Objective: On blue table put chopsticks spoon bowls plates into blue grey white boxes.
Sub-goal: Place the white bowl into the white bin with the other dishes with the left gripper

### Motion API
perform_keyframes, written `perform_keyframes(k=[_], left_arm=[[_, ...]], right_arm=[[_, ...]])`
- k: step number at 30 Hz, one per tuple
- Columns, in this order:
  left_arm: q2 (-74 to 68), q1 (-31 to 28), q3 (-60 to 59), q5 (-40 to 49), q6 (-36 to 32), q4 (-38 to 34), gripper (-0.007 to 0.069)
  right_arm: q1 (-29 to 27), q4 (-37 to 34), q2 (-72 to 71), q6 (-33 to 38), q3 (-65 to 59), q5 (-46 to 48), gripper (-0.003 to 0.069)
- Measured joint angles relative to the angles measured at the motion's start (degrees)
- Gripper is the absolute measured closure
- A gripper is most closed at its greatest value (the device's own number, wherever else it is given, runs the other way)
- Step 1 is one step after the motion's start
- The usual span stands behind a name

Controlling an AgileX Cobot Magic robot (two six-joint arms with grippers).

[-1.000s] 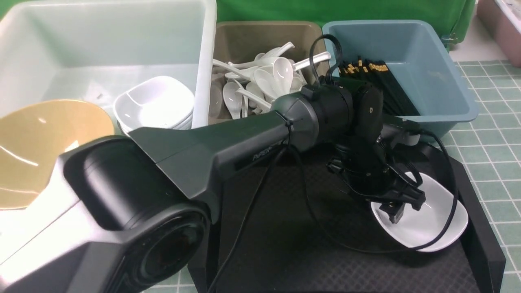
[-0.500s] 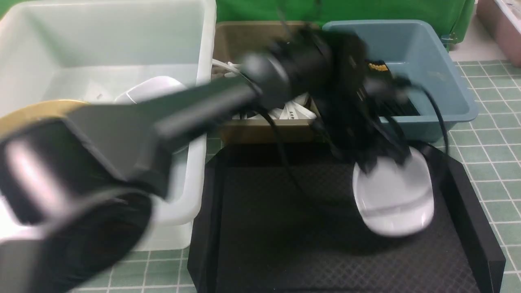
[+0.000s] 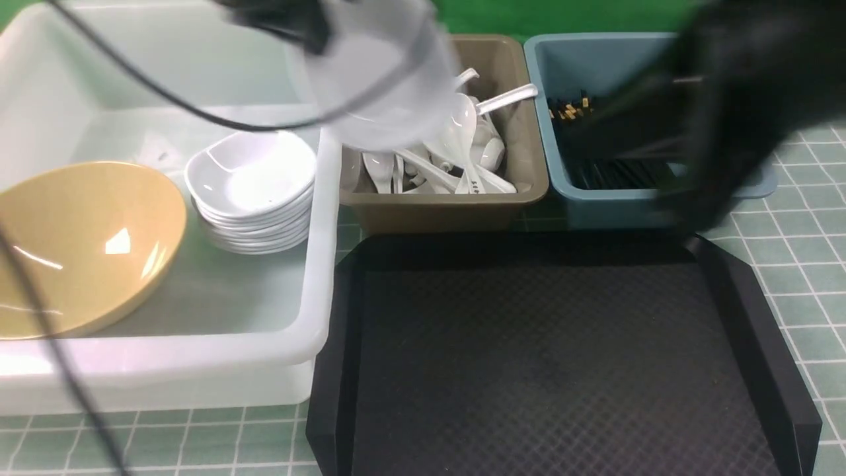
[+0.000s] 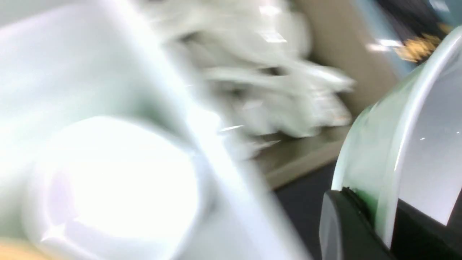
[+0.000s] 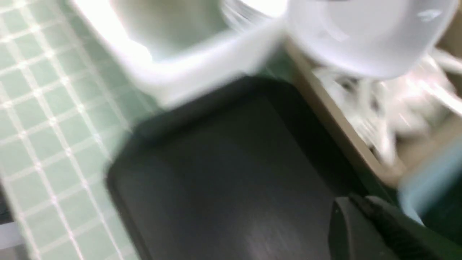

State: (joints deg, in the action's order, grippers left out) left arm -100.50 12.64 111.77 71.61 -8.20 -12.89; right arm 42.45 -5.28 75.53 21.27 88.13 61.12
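Front view. Landmark: the white tub (image 3: 291, 349). A white plate (image 3: 383, 79) hangs from the left gripper (image 3: 320, 36), over the gap between the tub and the grey-brown bin (image 3: 441, 213) just to its right, both plate and gripper smeared by motion. Inside the tub: a stack of plates (image 3: 254, 192) near its right wall, the yellow bowl (image 3: 92, 244) left of that. Spoons (image 3: 462, 139) lie in the grey-brown bin; chopsticks (image 3: 615, 173) in the blue bin (image 3: 585, 206), farther right of the tub. Black tray (image 3: 542, 370), nearer and right of the tub, bare in the part that shows. Right arm (image 3: 733, 99) blurred, above the blue bin.

Left wrist view. Left jaws pinching the plate by its rim, one on each face, plate tipped well off level. Tub and stack blurred.

Right wrist view. Right gripper (image 5: 361, 202): tips pressed together, or nearly; no object seen between them.

Step in hand, my reading: carrying a plate to the tub, likely the last. Next move: clear the tub wall, bring the plate level above the stack, lower, then release. Risk: clipping the wall or toppling the stack.
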Motion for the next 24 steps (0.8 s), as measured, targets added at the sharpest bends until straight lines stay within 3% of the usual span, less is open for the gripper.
perform_keyframes(k=[1,5,10,19,24], left_arm=[[1.6,-4.7,-1.8,0.3,-0.9,0.1,0.0619],[3.6,-11.7,-5.3,0.4,-2.6,0.0,0.0619],[3.4,-19.2,-11.8,-1.6,-7.3,-3.2,0.0619],[-4.0,-20.8,-15.1,-8.6,-16.5,-12.3,0.0619],[-7.7,-20.8,-15.2,-9.8,-18.6,-12.5,0.0612]], right_arm=[[3.9,0.5,3.5,0.0,3.1,-0.4,0.0588],[8.2,2.8,8.7,0.1,7.9,-0.4,0.0587],[9.7,4.6,12.4,0.1,11.3,-0.6,0.0586],[9.7,5.3,13.0,0.0,11.6,-0.8,0.0584],[9.7,5.3,13.0,0.0,11.6,0.2,0.0584]])
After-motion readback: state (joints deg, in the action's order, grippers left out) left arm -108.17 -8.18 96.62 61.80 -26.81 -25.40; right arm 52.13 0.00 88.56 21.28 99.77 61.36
